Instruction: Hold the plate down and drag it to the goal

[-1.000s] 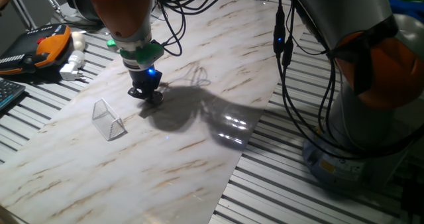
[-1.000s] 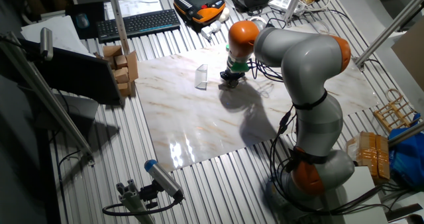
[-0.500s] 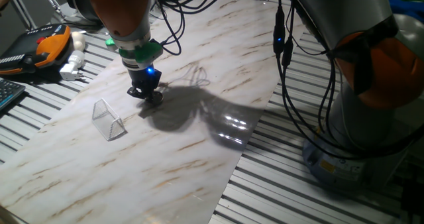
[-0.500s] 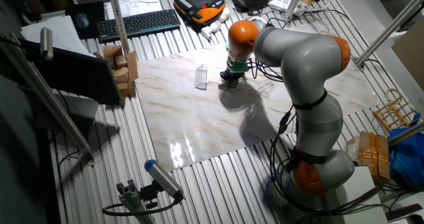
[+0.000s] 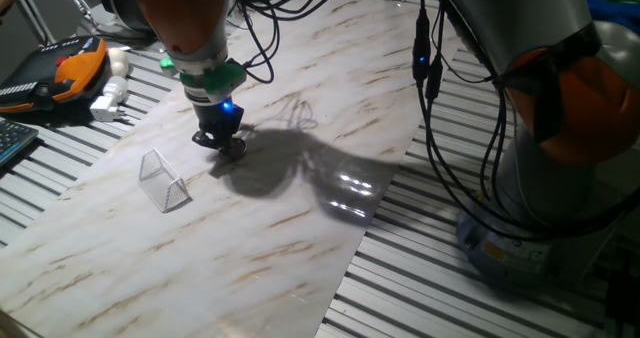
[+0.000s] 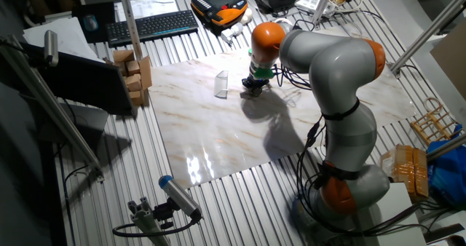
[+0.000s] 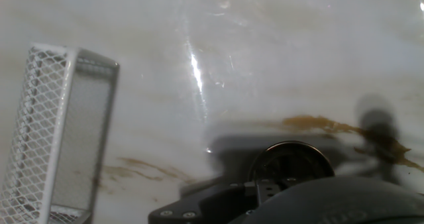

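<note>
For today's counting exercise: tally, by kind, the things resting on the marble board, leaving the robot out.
Round metal plate: 1
Mesh wedge goal: 1
Total: 2
</note>
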You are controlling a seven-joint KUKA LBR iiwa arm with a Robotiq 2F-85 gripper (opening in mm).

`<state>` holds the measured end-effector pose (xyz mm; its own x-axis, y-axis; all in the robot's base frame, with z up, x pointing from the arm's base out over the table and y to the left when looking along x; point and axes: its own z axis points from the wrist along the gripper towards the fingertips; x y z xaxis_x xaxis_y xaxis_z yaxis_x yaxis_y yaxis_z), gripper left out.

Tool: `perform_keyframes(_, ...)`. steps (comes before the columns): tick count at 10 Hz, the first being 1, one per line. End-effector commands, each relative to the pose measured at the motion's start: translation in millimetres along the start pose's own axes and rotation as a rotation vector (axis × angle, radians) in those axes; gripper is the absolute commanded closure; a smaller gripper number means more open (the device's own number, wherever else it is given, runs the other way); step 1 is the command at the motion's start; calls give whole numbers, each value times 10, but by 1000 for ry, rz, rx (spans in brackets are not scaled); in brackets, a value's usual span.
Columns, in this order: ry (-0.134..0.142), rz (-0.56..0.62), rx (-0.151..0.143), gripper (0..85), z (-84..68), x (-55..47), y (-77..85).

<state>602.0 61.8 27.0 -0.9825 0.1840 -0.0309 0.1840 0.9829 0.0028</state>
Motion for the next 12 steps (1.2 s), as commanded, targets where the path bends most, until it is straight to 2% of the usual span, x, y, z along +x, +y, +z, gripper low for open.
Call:
perform_keyframes(1, 0, 0, -1, 850, 0, -1, 0)
perform_keyframes(3, -7, 5, -3, 850, 0, -1, 0)
perform_keyframes(6, -4, -6, -4, 850, 0, -1, 0)
perform_keyframes(8, 8, -21, -9, 850, 0, -1, 0)
perform_keyframes(9, 9, -34, 0, 850, 0, -1, 0)
perform_keyframes(12, -1, -77, -6, 850, 0, -1, 0)
